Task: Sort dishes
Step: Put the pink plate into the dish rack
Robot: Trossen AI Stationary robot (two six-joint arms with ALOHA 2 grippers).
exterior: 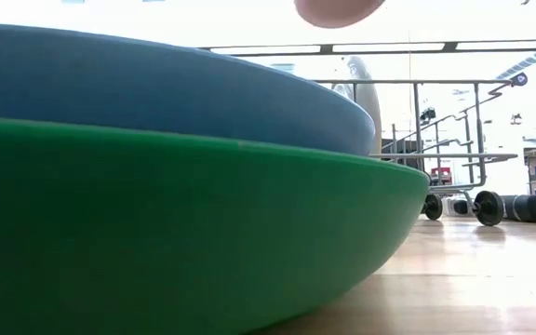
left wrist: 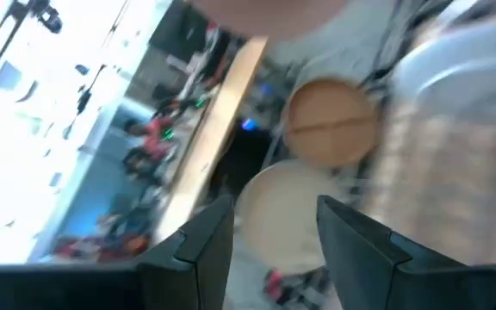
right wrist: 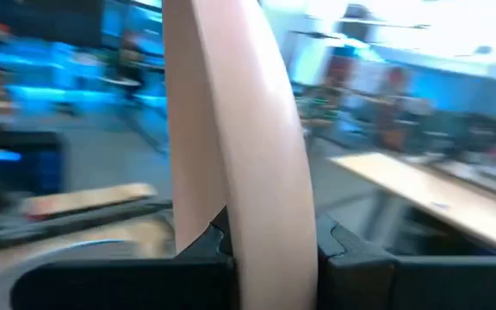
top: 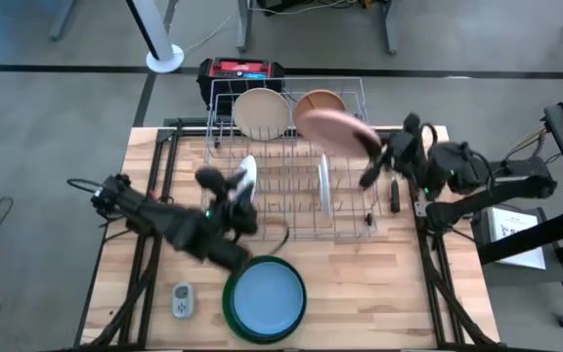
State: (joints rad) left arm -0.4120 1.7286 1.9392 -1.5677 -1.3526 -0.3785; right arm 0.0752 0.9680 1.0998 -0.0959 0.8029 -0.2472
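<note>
Right gripper (right wrist: 269, 241) is clamped on the pink plate (top: 332, 127), held above the wire rack (top: 345, 220) upper-right of centre. Left gripper (left wrist: 274, 228), fingers apart and empty, sits lower left, farther off.

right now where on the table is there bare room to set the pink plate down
Bare wooden table lies right of the stacked blue plate and green plate, in front of the silver wire rack. The rack's back row is crowded with the cream plate and tan plate. The right gripper holds the pink plate above the rack.
</note>
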